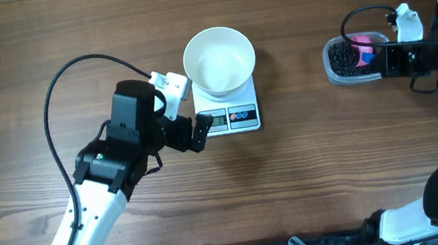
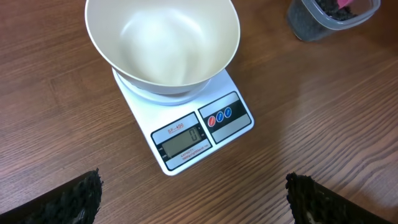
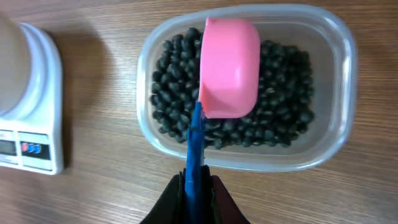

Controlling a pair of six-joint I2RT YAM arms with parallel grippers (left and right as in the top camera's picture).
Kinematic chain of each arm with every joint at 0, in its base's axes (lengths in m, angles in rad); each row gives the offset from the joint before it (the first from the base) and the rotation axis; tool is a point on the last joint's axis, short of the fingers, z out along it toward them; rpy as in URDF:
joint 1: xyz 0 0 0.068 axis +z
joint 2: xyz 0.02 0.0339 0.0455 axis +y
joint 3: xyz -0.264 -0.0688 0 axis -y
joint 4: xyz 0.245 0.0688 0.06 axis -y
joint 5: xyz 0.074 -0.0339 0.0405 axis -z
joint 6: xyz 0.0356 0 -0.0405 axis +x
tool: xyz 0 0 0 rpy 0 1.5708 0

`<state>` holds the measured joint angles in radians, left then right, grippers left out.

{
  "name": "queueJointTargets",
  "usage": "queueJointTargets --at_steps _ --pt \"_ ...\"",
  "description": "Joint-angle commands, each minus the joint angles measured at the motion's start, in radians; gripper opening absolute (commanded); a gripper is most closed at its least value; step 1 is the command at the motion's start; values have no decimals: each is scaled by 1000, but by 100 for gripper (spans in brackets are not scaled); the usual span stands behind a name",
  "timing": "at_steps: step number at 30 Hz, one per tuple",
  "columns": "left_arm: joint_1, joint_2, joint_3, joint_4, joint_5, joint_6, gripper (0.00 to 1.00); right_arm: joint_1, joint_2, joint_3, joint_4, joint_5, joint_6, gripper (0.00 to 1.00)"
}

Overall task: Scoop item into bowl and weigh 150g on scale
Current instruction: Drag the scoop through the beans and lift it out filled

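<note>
The white bowl (image 1: 219,58) stands empty on the small white scale (image 1: 235,119), whose display and three buttons (image 2: 219,117) face the front. My left gripper (image 1: 201,133) hovers just left of the scale's front, jaws open wide with nothing between them (image 2: 194,199). At the right, small black beans (image 3: 280,106) fill a clear plastic container (image 3: 336,124). My right gripper (image 3: 196,193) is shut on the blue handle (image 3: 194,143) of a pink scoop (image 3: 230,65), whose head sits over the beans inside the container (image 1: 345,61).
The wooden table (image 1: 319,185) carries only the scale with the bowl and the bean container. The left arm's black cable (image 1: 71,74) loops over the table's left side. The scale's edge (image 3: 31,124) shows left of the container.
</note>
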<state>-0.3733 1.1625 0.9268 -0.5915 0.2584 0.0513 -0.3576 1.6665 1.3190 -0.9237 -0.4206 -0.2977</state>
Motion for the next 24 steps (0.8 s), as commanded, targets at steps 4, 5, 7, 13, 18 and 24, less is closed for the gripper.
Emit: queueJointTargets --at_steps 4,5,7,13,18,24 --pt "-3 3 13 -1 -6 20 100 -60 12 -6 -43 -113 -13 4" --pt "-3 3 13 0 -6 20 100 -65 12 -6 -45 -113 -13 4" --pt "-3 3 13 0 -6 20 100 -81 13 -6 -68 -130 -12 4" --pt "-3 3 13 0 -6 20 100 -82 63 -6 -58 -251 -5 4" --pt "-3 3 13 0 -6 20 100 -109 98 -6 -52 -255 13 4" --pt "-3 3 13 0 -6 20 100 -167 99 -6 -56 -340 55 4"
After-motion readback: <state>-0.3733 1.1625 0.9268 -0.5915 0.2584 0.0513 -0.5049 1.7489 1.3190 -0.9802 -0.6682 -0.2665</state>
